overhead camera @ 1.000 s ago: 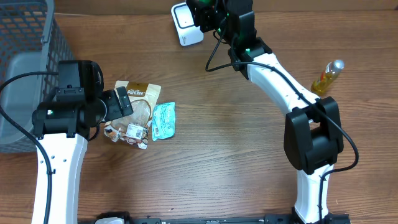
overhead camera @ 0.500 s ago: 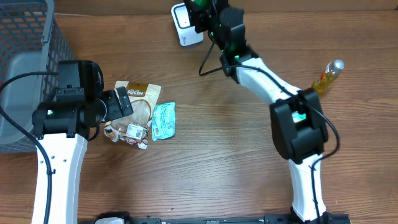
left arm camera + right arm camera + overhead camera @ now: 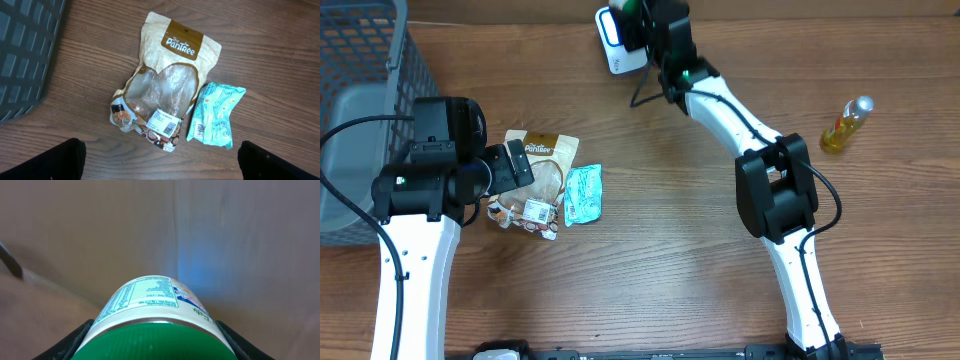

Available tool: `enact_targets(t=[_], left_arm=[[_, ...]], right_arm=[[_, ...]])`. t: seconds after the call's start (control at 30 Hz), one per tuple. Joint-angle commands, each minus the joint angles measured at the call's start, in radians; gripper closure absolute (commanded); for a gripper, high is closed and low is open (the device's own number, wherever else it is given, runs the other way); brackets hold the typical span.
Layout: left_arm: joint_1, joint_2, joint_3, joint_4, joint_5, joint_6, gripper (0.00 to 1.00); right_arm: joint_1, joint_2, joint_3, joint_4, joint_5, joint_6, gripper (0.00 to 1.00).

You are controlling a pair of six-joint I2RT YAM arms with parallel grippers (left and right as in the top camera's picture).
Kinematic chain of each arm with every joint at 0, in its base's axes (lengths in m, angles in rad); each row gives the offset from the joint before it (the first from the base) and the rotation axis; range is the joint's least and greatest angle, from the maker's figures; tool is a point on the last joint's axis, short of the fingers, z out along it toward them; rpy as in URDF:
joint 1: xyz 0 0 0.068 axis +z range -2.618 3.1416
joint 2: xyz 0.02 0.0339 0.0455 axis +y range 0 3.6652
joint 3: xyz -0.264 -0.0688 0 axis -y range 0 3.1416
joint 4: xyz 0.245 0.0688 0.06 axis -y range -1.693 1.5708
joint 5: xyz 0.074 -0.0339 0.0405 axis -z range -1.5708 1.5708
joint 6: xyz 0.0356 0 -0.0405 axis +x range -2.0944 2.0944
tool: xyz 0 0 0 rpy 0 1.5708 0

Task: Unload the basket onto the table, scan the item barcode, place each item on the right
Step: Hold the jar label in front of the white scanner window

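My right gripper [image 3: 157, 342] is shut on the item, a white can with a green lid [image 3: 156, 315], one finger on each side of it. The can's printed label faces up; no barcode shows. In the overhead view the right gripper [image 3: 648, 22] holds the can beside the white scanner [image 3: 614, 42] at the table's far edge. A bluish glow lies on the brown surface ahead of the can. My left gripper [image 3: 160, 167] hangs open above the table, just short of a tan Pantree bag [image 3: 170, 75]; its fingers [image 3: 55, 162] hold nothing.
A teal packet [image 3: 216, 114] lies against the tan bag. A grey wire basket [image 3: 360, 90] stands at the far left. A yellow bottle [image 3: 845, 125] lies at the right.
The right arm has swung its forearm leftward, carrying the can closer over the scanner. The left arm and the packet have not moved.
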Motion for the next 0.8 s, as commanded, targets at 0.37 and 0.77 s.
enact_targets(t=[0.37,0.77], left_arm=[[-0.007,0.002,0.010,0.000,-0.006,0.009,0.00],[-0.007,0.002,0.010,0.000,-0.006,0.009,0.01]], right_arm=[[0.007,0.111,0.089,0.042,-0.011,-0.017,0.94],[0.007,0.111,0.086,0.044,-0.016,0.058,0.95]])
